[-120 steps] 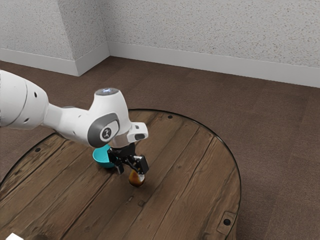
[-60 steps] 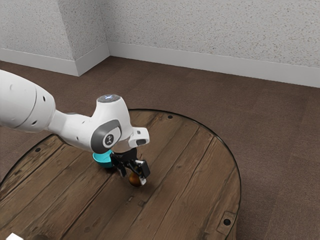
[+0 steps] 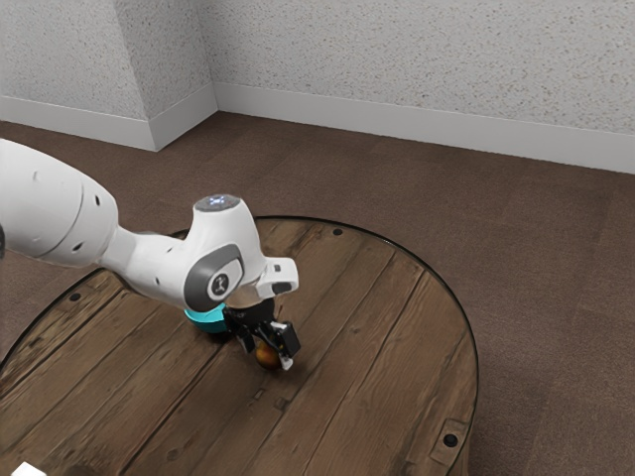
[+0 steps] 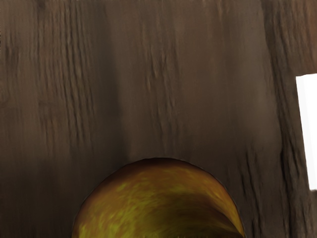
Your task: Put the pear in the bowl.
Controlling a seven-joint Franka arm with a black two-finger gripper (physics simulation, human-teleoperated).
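Amber pear (image 3: 266,355), long axis unclear

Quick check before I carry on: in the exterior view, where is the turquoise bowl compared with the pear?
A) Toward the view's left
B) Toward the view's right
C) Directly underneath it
A: the turquoise bowl shows toward the exterior view's left of the pear, partly hidden by the arm.

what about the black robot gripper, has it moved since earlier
Yes, the gripper has moved down and toward the exterior view's right, against the round wooden table.
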